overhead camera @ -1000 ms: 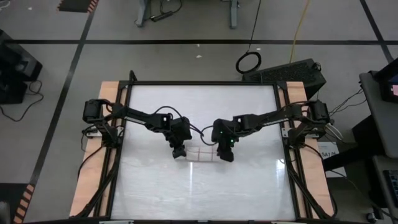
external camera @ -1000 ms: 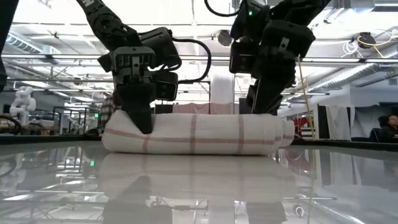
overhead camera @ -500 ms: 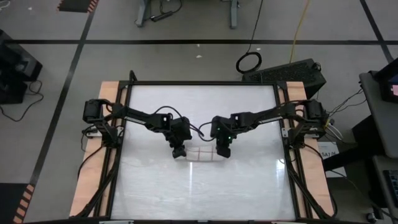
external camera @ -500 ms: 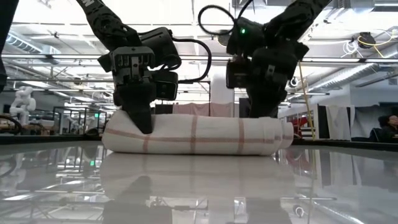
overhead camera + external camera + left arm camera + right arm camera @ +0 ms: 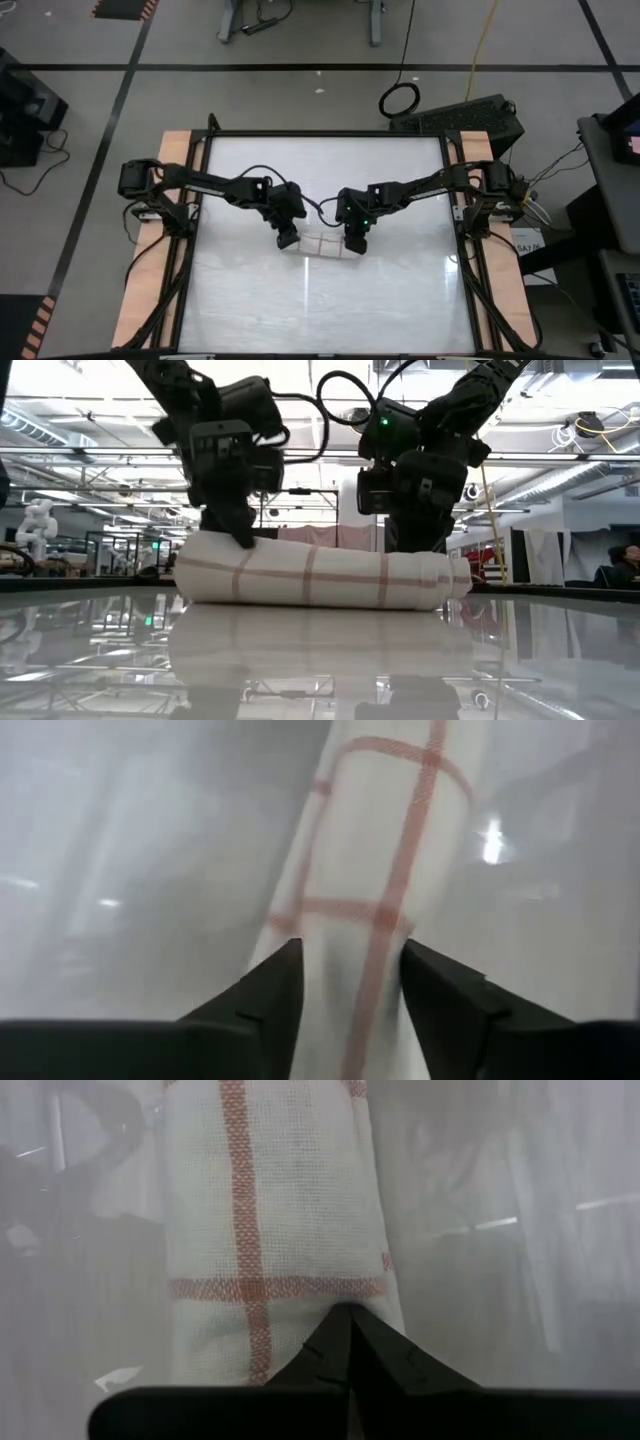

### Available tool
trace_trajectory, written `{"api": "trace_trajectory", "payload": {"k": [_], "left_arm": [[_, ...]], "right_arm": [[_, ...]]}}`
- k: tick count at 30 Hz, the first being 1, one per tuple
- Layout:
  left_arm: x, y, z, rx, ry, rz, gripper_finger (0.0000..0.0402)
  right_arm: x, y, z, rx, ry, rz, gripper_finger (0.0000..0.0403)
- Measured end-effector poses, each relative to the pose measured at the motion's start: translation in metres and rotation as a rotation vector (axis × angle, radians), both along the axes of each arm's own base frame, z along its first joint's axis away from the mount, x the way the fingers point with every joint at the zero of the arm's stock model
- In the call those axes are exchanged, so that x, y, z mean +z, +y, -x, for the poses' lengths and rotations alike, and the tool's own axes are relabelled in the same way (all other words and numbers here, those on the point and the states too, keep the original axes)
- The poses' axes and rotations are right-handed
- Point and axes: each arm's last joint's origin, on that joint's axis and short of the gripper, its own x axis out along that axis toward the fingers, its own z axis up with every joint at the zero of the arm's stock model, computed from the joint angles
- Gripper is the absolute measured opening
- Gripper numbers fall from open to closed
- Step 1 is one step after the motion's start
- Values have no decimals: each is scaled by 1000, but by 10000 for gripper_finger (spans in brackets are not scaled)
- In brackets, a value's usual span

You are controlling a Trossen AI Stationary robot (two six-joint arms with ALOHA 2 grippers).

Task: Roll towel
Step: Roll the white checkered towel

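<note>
One towel [image 5: 318, 244], white with thin red-brown grid lines, lies rolled into a single horizontal cylinder near the middle of the table [image 5: 400, 300]. Two grippers attend it, one at each end. Left gripper [image 5: 288, 239] sits at the roll's left end; its wrist view shows the two dark fingers [image 5: 262, 997] apart, with the cloth between them and no clamping visible. Right gripper [image 5: 352, 243] sits toward the roll's right end; its fingers [image 5: 345, 1342] are pressed together, tips meeting at a point against the cloth, nothing caught between them. Low view shows both grippers bearing on the roll's upper side, towel resting flat on the tabletop.
</note>
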Motion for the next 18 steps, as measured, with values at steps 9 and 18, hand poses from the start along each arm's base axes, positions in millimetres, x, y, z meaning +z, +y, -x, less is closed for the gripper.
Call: {"api": "trace_trajectory", "payload": {"k": [9, 18], "left_arm": [[37, -2, 21, 12, -13, -33, 192], [31, -25, -2, -140, -341, -220, 142]], "right_arm": [[0, -1, 0, -14, 1, 0, 1], [-1, -4, 0, -15, -5, 1, 0]]}}
